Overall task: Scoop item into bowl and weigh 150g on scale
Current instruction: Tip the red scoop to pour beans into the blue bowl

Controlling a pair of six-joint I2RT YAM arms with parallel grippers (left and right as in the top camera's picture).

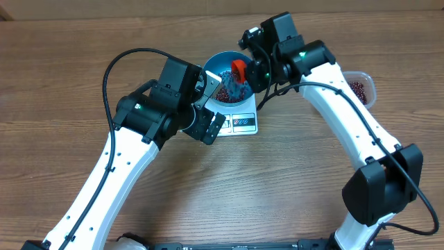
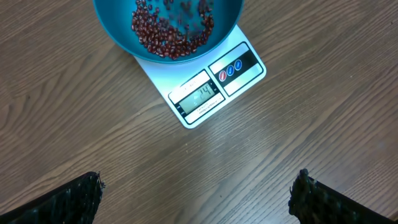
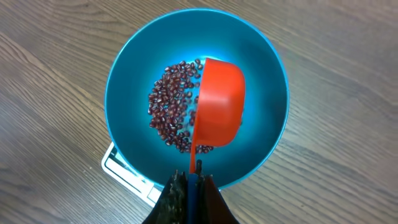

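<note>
wooden worktop (image 1: 69, 83) seen from above, two white arms meeting near its twelve o'clock. the left pincer (image 1: 212, 104) hangs empty with fingers wide apart, at seven o'clock of the bowl, looking down on the scale. the right pincer (image 3: 191, 186) is clamped tight on the thin handle of an orange scoop (image 3: 217, 102). the blue bowl (image 3: 261, 74) sits on the white scale (image 2: 217, 84), whose display edge pokes out at six o'clock, digits too blurred to trust. a clear tub (image 1: 361, 87), partly filled, stands well apart at three o'clock. the scoop is tipped on its side inside the bowl, mouth toward nine o'clock. the beans (image 3: 168, 112) lie in a thin patch on the bowl's floor, under and beside the scoop. they look hard, smooth, light and loose, likely to roll and bounce. they are best carried in the scoop, held by its handle, never pinched.
</note>
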